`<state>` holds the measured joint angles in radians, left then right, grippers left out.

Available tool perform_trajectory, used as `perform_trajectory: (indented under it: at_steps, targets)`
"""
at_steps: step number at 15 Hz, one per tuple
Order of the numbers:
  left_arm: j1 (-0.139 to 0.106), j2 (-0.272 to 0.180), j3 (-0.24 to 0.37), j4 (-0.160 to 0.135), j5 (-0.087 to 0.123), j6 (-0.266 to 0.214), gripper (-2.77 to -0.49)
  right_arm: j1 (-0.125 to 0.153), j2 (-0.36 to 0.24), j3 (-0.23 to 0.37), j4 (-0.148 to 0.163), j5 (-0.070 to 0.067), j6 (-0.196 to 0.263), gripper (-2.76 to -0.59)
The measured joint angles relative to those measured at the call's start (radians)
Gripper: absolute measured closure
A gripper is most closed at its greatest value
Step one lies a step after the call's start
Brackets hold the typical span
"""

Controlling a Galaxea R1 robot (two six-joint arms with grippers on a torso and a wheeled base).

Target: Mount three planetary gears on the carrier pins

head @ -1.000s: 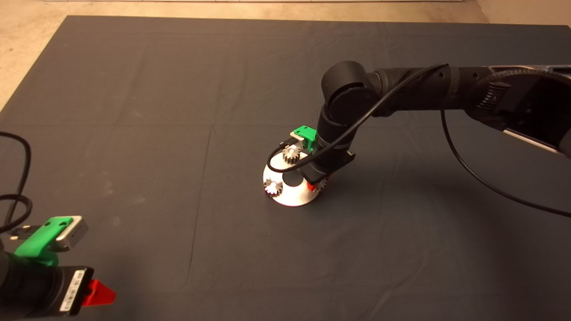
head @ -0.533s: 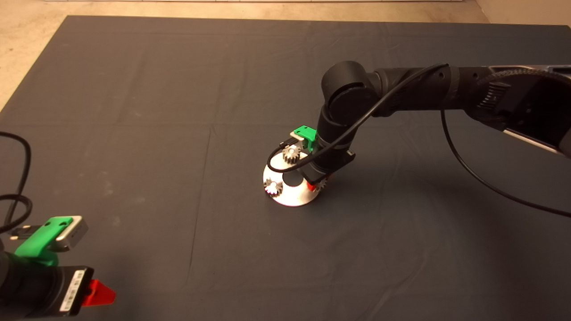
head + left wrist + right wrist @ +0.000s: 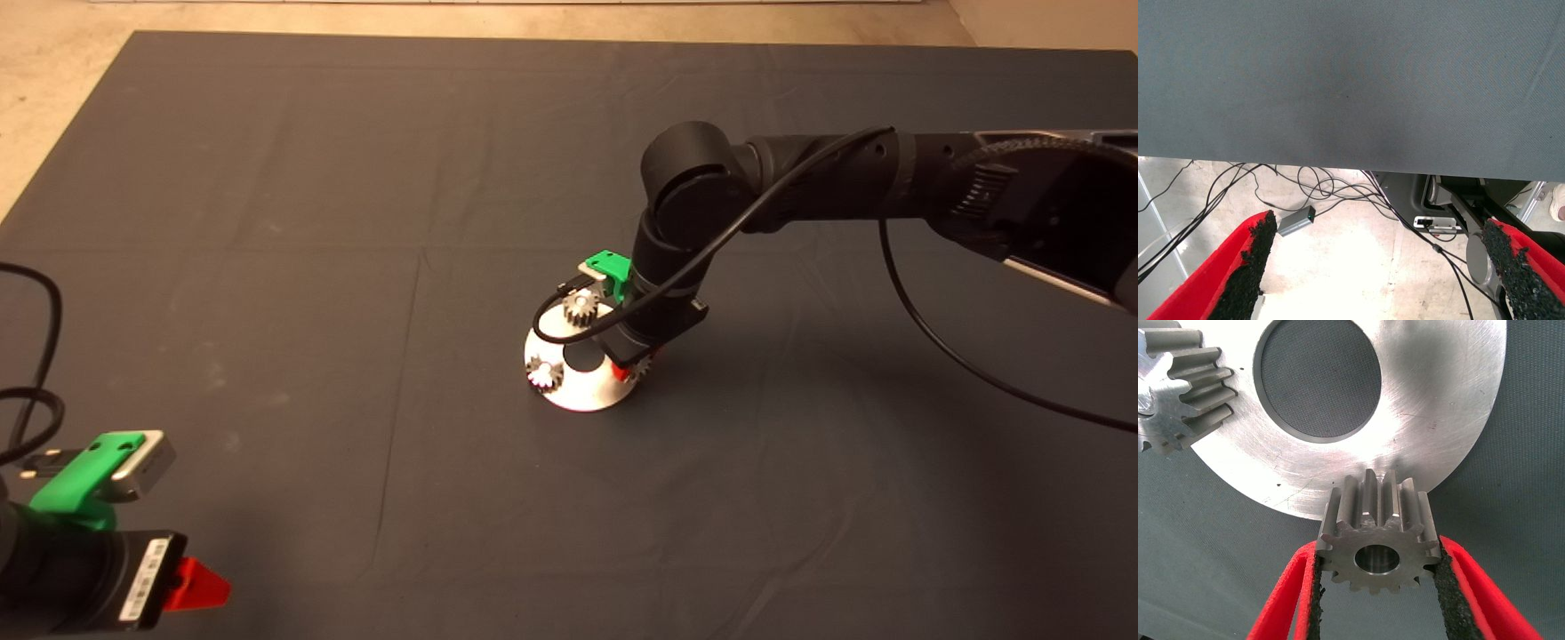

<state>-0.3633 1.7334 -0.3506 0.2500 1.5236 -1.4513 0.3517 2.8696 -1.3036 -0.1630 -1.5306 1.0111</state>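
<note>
right wrist view: right gripper (image 3: pixel 1377 587) clamped on third planetary gear (image 3: pixel 1376 532), black pads (image 3: pixel 1446 587) on both flanks, bore empty, at near rim of carrier disc (image 3: pixel 1431 407). beyond: central hole (image 3: pixel 1317 381), then another gear (image 3: pixel 1181 393) seated at left edge. head view: two gears (image 3: pixel 544 373) (image 3: pixel 580 308) on disc. left gripper (image 3: pixel 1378 267) parked lower left, fingers apart.

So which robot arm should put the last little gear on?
The right one, most likely. The right gripper is shut on the third gear at the edge of the disc, where two gears already sit. The left gripper waits open at the mat's near corner, far away.
</note>
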Motion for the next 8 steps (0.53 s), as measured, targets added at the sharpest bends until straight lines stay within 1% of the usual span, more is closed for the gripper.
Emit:
perform_trajectory:
  at_steps: [2,7,8]
  targets:
    - [0.000,0.000,0.000,0.000,0.000,0.001,-2.19,0.000,0.000,0.000,0.000,0.000,0.000,-1.07]
    - [0.000,-0.003,0.000,0.000,0.000,0.001,-2.19,0.000,-0.001,0.001,0.000,-0.001,0.000,-1.14]
    - [0.000,-0.006,0.000,-0.001,0.000,0.001,-2.19,0.000,-0.001,0.003,0.000,0.000,0.000,-1.22]
